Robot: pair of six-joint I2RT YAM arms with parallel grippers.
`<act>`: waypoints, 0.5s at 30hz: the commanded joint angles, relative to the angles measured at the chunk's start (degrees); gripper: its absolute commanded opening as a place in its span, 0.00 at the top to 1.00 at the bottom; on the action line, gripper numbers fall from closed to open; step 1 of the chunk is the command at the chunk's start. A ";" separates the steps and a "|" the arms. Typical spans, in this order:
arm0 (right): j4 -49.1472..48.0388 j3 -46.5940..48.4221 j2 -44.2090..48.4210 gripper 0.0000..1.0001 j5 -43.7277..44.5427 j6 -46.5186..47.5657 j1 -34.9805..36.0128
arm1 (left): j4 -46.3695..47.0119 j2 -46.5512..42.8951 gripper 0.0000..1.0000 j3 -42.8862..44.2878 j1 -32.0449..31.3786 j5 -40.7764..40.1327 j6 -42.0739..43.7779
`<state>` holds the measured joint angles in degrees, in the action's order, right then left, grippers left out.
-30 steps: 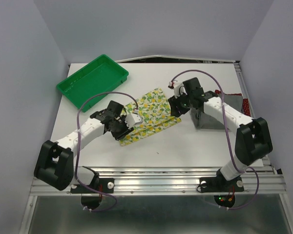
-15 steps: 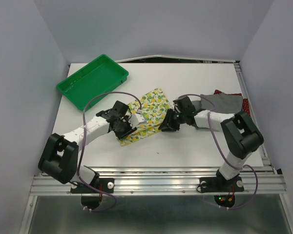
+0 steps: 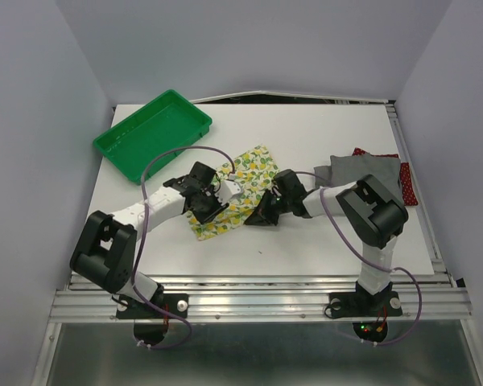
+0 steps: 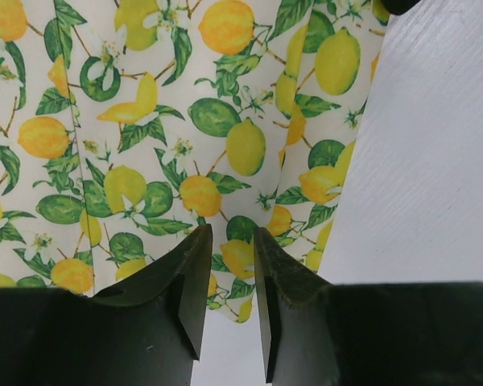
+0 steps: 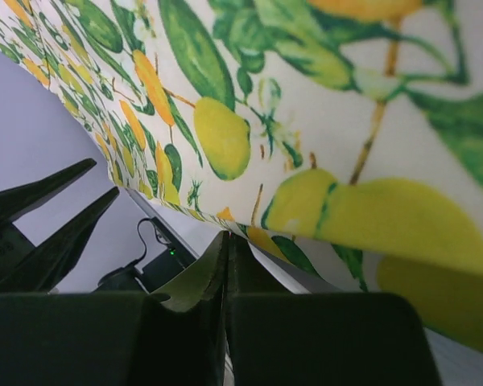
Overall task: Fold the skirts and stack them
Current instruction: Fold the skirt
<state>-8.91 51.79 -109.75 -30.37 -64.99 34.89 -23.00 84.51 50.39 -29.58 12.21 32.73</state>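
White cloth with a yellow-green lemon print, the lemon skirt [image 3: 249, 165] [image 4: 185, 121] [image 5: 306, 96] lies on the surface [image 3: 306, 129] between my two pincers. I judge it light, limp and a little slippery. It will sag from any single pinch, so it wants a hold at two spread points along one hem.

The right pincer [image 3: 258, 215] [image 5: 225, 237] has its fingers pressed together on the skirt's near hem. The cloth rises away from it, and through the gap beneath I see the left pincer's fingers. The left pincer [image 3: 216, 205] [image 4: 231, 233] sits over the opposite corner, fingers a narrow slit apart with nothing clamped and the hem just ahead of its tips. I'd close there, on the doubled hem rather than on a single layer.

Beyond the right pincer, on its outer side, lies the grey skirt [image 3: 346, 169]. The dark red skirt [image 3: 406, 181] peeks out past that. Well off beyond the left pincer sits the green tray [image 3: 153, 133].
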 commanded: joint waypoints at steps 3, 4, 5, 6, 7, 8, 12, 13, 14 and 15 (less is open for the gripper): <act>-2.34 -0.20 -2.04 0.99 4.53 -0.14 0.35 | -0.20 1.18 0.60 2.96 -1.26 2.47 -0.56; -2.08 -0.20 -2.04 0.99 4.88 -0.14 0.35 | -0.11 1.44 0.60 3.05 -1.44 2.47 -0.56; -1.99 -0.37 -2.13 0.99 5.40 -0.05 0.35 | 0.24 2.06 0.60 3.05 -1.79 2.56 -0.65; -1.73 -0.55 -2.13 0.99 5.58 0.04 0.35 | 0.50 2.41 0.60 3.22 -1.97 2.38 -0.82; -1.64 -0.81 -2.04 0.99 5.85 0.04 0.35 | 0.68 2.67 0.60 3.22 -2.06 2.38 -0.83; -1.64 -1.16 -1.87 0.99 6.02 -0.05 0.35 | 1.03 3.11 0.60 3.22 -2.14 2.30 -0.83; -0.50 -1.34 -0.99 0.99 6.55 -0.05 0.35 | 1.47 4.35 0.60 3.13 -2.58 1.51 -0.83; 0.29 -1.17 -0.90 0.99 6.55 0.13 0.35 | 1.65 4.52 0.62 2.96 -2.76 0.98 -0.83; 0.73 -1.08 -0.73 0.99 6.64 0.30 0.35 | 2.34 4.87 0.65 2.96 -2.76 0.54 -0.83; 0.99 -0.99 -0.55 0.99 6.64 0.30 0.35 | 2.61 4.96 0.79 2.78 -2.76 -0.51 -1.00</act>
<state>-11.09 51.68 -110.30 -29.23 -65.67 34.96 -21.89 89.25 51.51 -31.90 13.21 32.27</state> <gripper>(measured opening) 0.013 0.352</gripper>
